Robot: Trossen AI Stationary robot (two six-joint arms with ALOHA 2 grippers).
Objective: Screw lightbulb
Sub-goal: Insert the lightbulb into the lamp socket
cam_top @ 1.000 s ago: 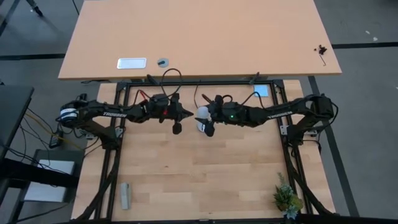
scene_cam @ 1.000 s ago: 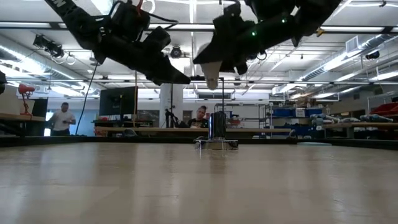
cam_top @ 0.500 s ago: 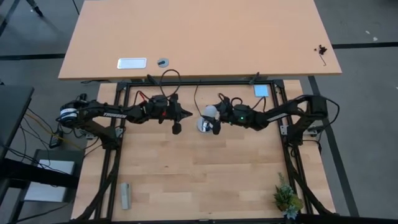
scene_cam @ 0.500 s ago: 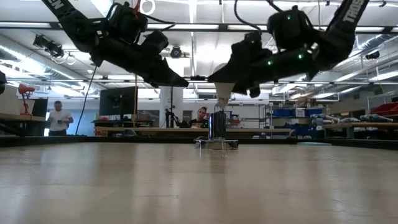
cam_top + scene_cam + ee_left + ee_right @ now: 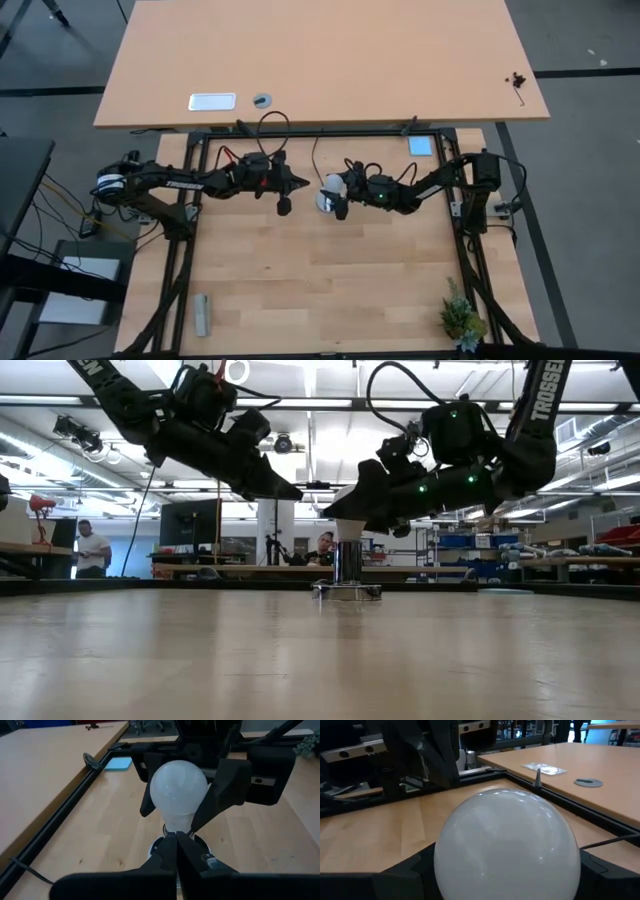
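Observation:
The white frosted lightbulb (image 5: 178, 787) stands upright, neck down, right above the silver socket (image 5: 347, 563), which rests on its round base on the wooden table. My right gripper (image 5: 335, 189) holds the bulb, part open, and reaches in from the table's right. The bulb fills the right wrist view (image 5: 507, 845). My left gripper (image 5: 303, 182) hovers shut just left of the bulb with nothing in it. In the left wrist view its shut fingers (image 5: 177, 850) hide the bulb's lower end and part of the socket. My right gripper pinches the bulb's round globe by its two sides (image 5: 204, 795) between its two fingers (image 5: 222, 782). The fingers come nearly level from the table's right. The bulb sits upright with its neck (image 5: 177, 824) pointing down at the socket; whether the neck touches the socket I cannot tell.
A black cord (image 5: 314, 158) runs from the socket to the far edge. A blue pad (image 5: 420, 145) lies far right, a small plant (image 5: 462, 320) near right, a grey block (image 5: 202, 315) near left. A second table (image 5: 400, 60) stands behind. People show in the room beyond.
My right gripper has come down with the bulb toward the socket and tipped from slanting down to nearly level. The bulb has stayed neck down and now hangs lower, just over the socket.

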